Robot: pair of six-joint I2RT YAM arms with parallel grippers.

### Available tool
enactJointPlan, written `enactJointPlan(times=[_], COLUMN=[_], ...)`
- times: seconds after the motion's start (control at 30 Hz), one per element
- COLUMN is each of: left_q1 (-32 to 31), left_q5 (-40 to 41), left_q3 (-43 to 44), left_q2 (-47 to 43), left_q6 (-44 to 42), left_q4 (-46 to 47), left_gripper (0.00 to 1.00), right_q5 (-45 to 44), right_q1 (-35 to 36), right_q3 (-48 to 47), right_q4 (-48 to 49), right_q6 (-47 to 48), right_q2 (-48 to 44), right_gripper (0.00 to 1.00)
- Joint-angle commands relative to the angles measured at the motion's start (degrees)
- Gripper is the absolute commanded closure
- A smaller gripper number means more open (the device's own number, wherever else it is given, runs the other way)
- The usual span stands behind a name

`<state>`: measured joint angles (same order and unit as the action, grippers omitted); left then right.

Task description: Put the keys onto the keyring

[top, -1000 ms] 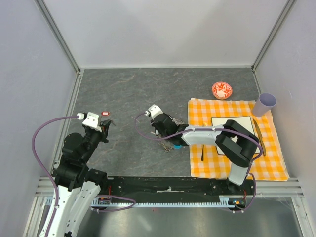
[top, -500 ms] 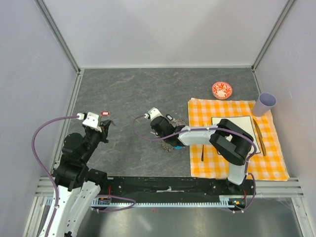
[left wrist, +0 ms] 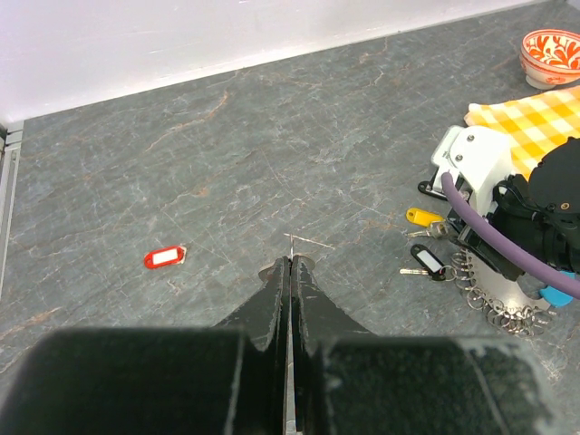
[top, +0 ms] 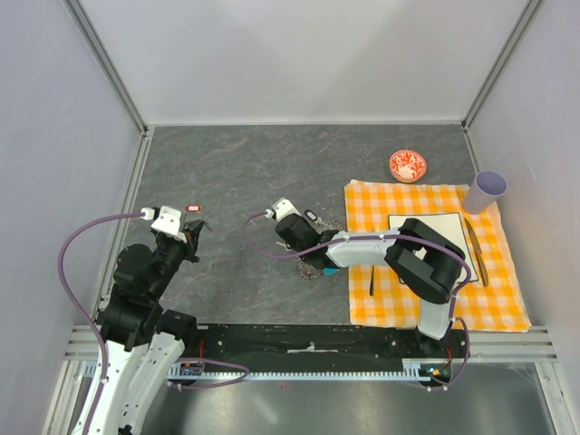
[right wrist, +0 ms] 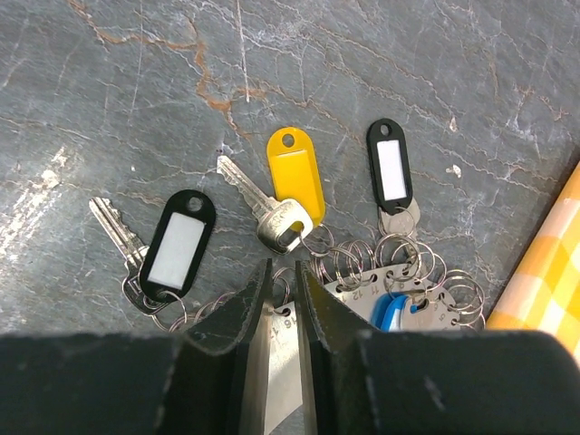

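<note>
Step, likely: gripping the keyring (right wrist: pixel 403 263), lower centre of right wrist frame, keys (right wrist: pixel 272 217) fanned just above. The right gripper (right wrist: pixel 283 294) fingers stand a narrow slit apart, grip cannot tell; left gripper (left wrist: pixel 290 272) closed, empty. Pinch one ring only, lift slowly

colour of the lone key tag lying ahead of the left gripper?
Red key tag with a white label panel; clearest in the left wrist view.

Grey stone-look tabletop (top: pixel 236 172), pale walls (top: pixel 308 54), aluminium corner posts (top: pixel 104 59), even light.
</note>
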<state>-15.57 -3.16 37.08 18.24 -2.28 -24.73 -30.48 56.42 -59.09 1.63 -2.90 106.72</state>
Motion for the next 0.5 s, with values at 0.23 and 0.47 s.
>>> enactJointPlan(times=[0.23,0.47], left_q1=[-0.07,-0.16], left_q5=[-1.06,-1.24], left_q3=[-0.61,-0.61], left_q2=[-0.75,-1.01], left_q6=[0.97,0.97], left_q4=[2.32,2.32], left_gripper=[0.98,0.98], right_q5=[2.35,3.58], right_q1=[-0.08,-0.61], right_q3=[-1.73,-2.61], right_q4=[-3.91,-6.11], right_q6=[-0.09,-1.5], right_q2=[-0.54,-0.28], right_gripper=[0.76,0.73])
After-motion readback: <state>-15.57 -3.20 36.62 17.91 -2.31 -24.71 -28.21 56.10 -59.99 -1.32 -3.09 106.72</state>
